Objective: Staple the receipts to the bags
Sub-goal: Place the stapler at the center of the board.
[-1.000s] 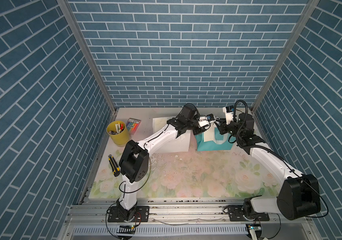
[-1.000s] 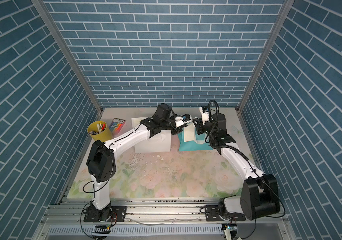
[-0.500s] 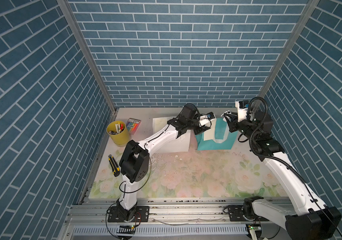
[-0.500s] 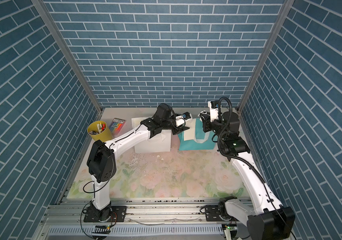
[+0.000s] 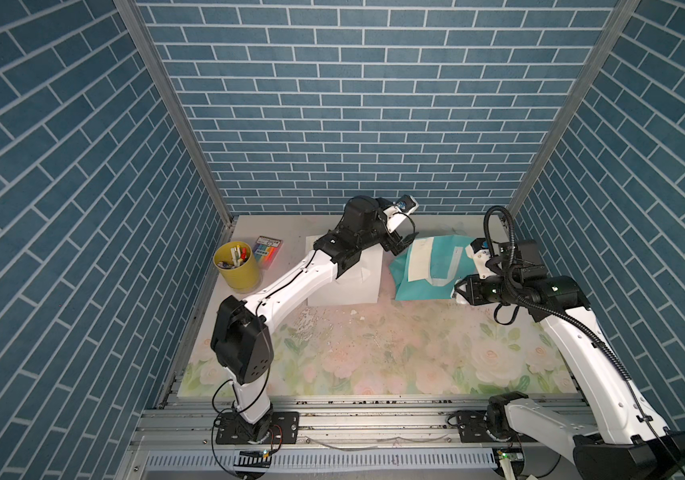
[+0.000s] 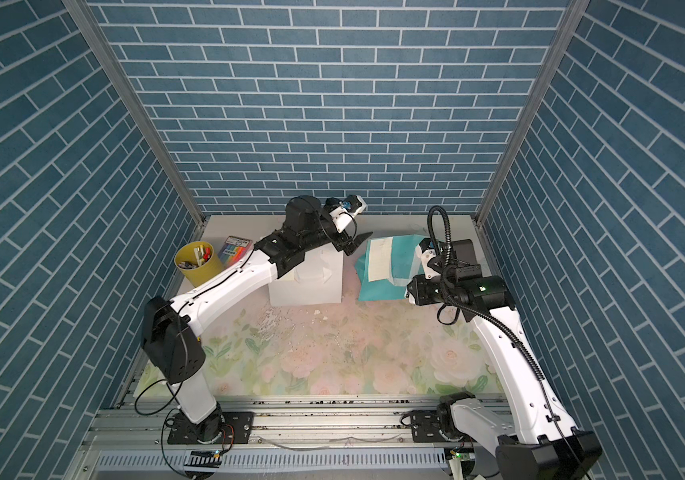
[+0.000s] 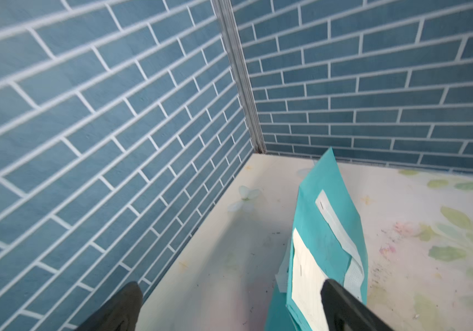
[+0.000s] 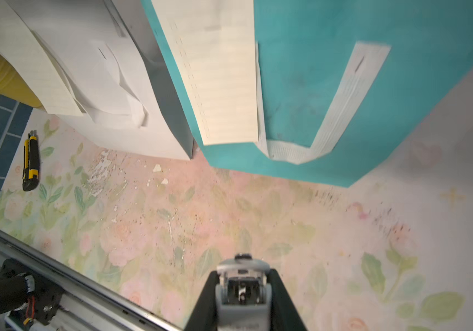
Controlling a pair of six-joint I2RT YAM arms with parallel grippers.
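The receipts lie one on each bag: the first receipt [image 5: 418, 261] on the teal bag [image 5: 419, 291], just beside its white strap handle [image 5: 455, 266], the second receipt [image 8: 43, 71] on the white bag [image 5: 349, 293]. The bags lie side by side at the back of the table [image 5: 374, 353], teal to the right. The left gripper [image 7: 231, 303] hangs near the teal bag's far left corner, jaws wide and empty. The right gripper [image 8: 242, 298], near that bag's front edge, is clamped on a stapler [image 8: 241, 265]. A yellow cup [image 5: 236, 270] and a marker pack [image 5: 268, 249] stand far left
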